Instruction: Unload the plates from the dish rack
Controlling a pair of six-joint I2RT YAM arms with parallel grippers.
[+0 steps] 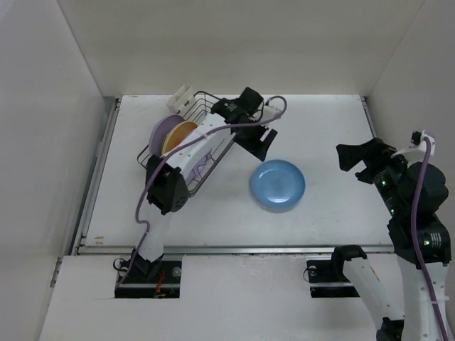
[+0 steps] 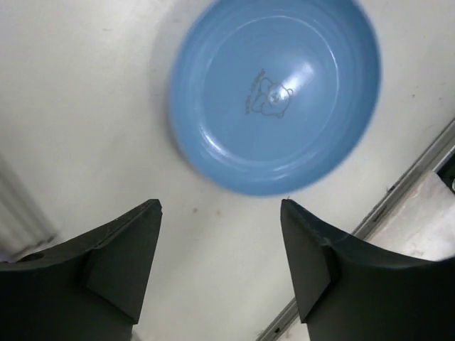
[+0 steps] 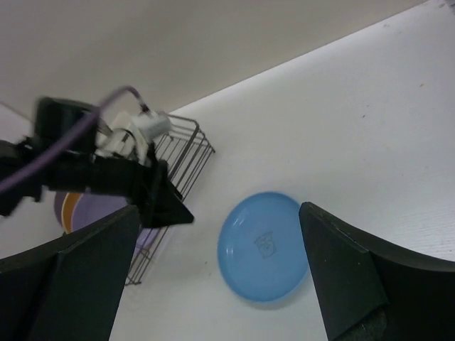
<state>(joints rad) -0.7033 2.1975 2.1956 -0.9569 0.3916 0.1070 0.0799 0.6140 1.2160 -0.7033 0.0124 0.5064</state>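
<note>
Blue plastic plate (image 1: 277,185): flat and face-up on the white table (image 1: 320,128), near the dish rack (image 1: 204,95) on the side toward the right arm, clear of the wire and touching neither gripper. Lavender plate (image 1: 163,129) and orange plate (image 1: 182,134): inside the dish rack, standing on edge side by side, faces turned roughly across the rack's long axis, rims uppermost. Left gripper (image 1: 257,142): poised between the dish rack and the blue plate, just off the rack's far corner, jaws parted about halfway, nothing between them; in the left wrist view bare table and the blue plate beyond the fingertips. Right gripper (image 1: 357,165): well apart from the dish rack, out beyond the blue plate, jaws spread wide, empty. Judged bearing for the next pick: standing plates back across the rack's wall from the left gripper, toward the left arm's own base side; approach likely from above, jaws set across a rim. Nearer arm by a clear margin: left, its forearm already stretched over the dish rack. One plate out, at least two left to unload.
</note>
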